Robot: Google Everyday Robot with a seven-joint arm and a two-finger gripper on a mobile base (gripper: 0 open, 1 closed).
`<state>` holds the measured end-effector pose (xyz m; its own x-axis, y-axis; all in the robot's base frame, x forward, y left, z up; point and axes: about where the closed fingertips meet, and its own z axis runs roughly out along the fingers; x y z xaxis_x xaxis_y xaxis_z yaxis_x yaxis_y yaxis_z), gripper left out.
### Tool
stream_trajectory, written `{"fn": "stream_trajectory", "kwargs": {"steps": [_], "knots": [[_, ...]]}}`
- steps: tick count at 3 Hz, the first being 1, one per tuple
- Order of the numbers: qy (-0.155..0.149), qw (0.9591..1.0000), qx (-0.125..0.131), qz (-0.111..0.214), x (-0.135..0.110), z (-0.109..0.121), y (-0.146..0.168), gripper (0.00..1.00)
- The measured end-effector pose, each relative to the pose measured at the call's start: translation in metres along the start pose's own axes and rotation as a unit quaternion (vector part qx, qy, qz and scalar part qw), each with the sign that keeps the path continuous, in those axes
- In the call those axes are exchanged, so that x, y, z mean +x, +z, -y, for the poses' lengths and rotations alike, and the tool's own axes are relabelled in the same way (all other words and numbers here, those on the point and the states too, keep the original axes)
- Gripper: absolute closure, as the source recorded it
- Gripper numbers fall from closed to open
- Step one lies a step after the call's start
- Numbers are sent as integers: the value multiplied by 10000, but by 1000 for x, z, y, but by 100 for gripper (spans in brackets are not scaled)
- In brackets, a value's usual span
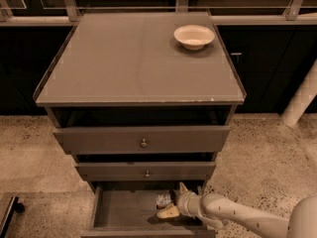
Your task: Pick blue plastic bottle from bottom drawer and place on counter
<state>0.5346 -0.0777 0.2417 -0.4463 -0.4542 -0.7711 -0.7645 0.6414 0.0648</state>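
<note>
The bottom drawer [124,209] is pulled out below two knobbed drawers. The blue plastic bottle [162,199] lies on its side on the drawer floor, right of the middle, and only its left end shows. My gripper [171,201] reaches into the drawer from the right on a white arm. Its fingers are spread, one tan finger [168,213] in front of the bottle and one [182,187] behind it. They stand on either side of the bottle's right end and are not closed on it. The counter [124,58] is the grey cabinet top above.
A cream round bowl [194,36] stands at the counter's back right. The two upper drawers [143,140] are slightly open above the gripper. A white post [302,98] leans at the right. A dark object [7,214] lies on the speckled floor at lower left.
</note>
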Motion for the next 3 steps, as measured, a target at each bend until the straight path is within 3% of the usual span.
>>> {"fn": "stream_trajectory", "kwargs": {"steps": [3], "knots": [[-73, 9998, -15, -164, 15, -7, 63, 0]]}}
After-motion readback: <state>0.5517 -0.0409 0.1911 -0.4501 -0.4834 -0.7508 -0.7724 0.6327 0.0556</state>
